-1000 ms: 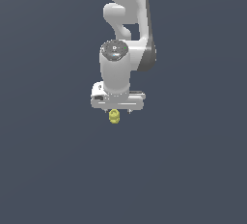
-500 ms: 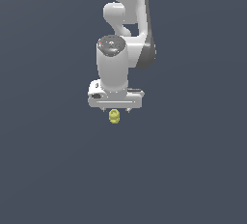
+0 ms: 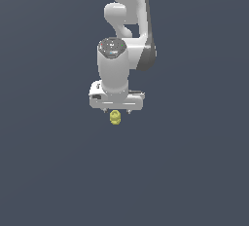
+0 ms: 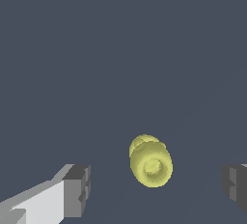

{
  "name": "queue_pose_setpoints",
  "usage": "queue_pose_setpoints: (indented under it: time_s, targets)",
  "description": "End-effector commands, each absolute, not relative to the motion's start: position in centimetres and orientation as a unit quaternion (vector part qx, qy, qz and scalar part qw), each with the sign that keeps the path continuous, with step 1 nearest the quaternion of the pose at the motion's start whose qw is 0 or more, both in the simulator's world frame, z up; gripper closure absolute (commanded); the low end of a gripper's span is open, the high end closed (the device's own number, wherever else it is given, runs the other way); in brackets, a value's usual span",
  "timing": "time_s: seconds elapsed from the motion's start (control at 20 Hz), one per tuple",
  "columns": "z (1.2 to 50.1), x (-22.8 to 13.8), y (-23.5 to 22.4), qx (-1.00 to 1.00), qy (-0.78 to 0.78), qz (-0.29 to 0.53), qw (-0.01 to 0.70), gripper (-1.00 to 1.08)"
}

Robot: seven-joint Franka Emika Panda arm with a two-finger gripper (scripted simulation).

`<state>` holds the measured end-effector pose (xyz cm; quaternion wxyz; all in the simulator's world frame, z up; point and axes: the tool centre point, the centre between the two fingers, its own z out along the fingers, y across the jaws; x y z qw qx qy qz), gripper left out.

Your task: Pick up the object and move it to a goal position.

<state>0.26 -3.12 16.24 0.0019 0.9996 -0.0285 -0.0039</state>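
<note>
Gripper (image 4: 154,189) hangs w/ jaws wide apart, holding nothing, the yellow object (image 4: 150,161) lying on the floor between the two fingers (image 4: 77,189), clear of both, prob lined up so a straight descent + close can grab it.

obj (image 3: 115,118) under end effector (image 3: 116,111), btwn fingers (image 4: 77,189)

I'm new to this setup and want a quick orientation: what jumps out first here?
The small bright-yellow object stands out against the plain dark-grey ground, just below the white gripper. In the wrist view it lies between the open fingers, touching neither.
</note>
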Motion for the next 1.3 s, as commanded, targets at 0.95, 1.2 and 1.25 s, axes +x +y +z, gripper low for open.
queue_pose_setpoints:
  time_s: [0.95,1.2,1.25]
  targets:
    - [10.5,-3.7,-4.6,0.973,-0.23,0.0,0.0,-0.92]
    - [10.1,-4.0,-4.7,0.97,-0.244,0.0,0.0,-0.92]
    - [10.1,-4.0,-4.7,0.97,-0.244,0.0,0.0,-0.92]
